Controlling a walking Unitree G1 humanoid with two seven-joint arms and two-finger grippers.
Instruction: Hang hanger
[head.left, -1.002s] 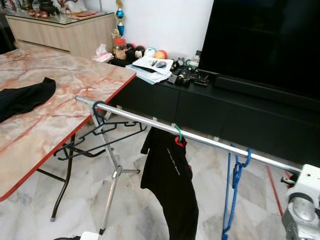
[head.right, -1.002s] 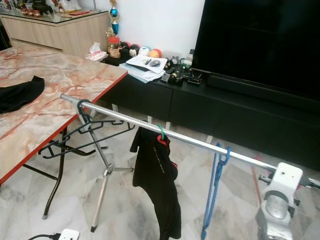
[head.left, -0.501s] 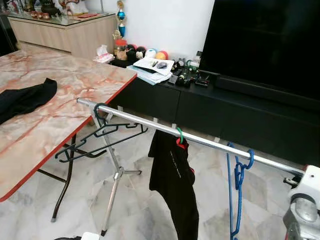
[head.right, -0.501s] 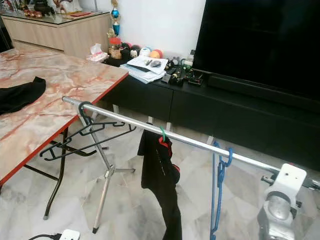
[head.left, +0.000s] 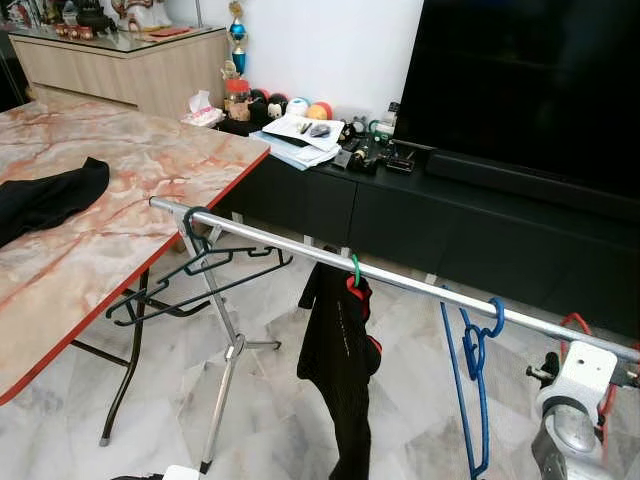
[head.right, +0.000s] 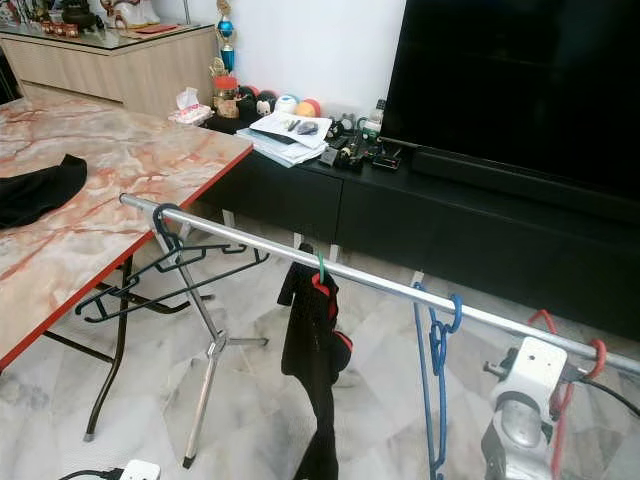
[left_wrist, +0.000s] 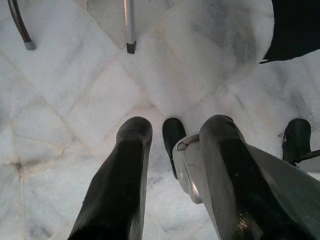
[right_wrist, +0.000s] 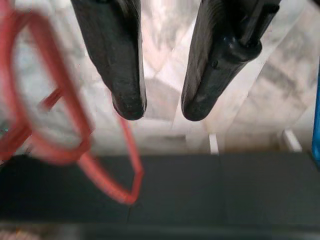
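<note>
A: While a black television (head.left: 530, 90) looms over the low black cabinet (head.left: 480, 235), what fills the living room below it?

B: A marble-patterned desk (head.left: 110, 190) with a red edge stands at the robot's left, a black cloth (head.left: 45, 200) lying on its top. A silver rail (head.right: 380, 285) on a tripod stand (head.left: 228, 350) runs from the desk's corner towards the robot's right, over a pale marble floor (left_wrist: 75, 90).

A: And what hangs from the rail?

B: A black garment (head.left: 342, 370) on a green-hooked hanger sits near the middle. A dark empty hanger hangs near the desk end. A blue hanger (head.right: 435, 380) hangs further along. The red hanger (head.right: 560, 370), the task's thing, hooks over the rail at its far right end, just beside the robot's silver right arm (head.right: 520, 410).

A: How do the end effectors stand?

B: In the right wrist view, the right end effector (right_wrist: 156, 112) has its two black fingers narrowly apart and grips nothing; the red hanger (right_wrist: 60, 125) appears blurred beside one finger. The left end effector (left_wrist: 175, 131) points down at the floor, fingers parted by a moderate gap, empty.

A: Smaller details?

B: Papers (head.left: 300, 135) and coloured balls (head.left: 310, 105) clutter the cabinet top.
</note>
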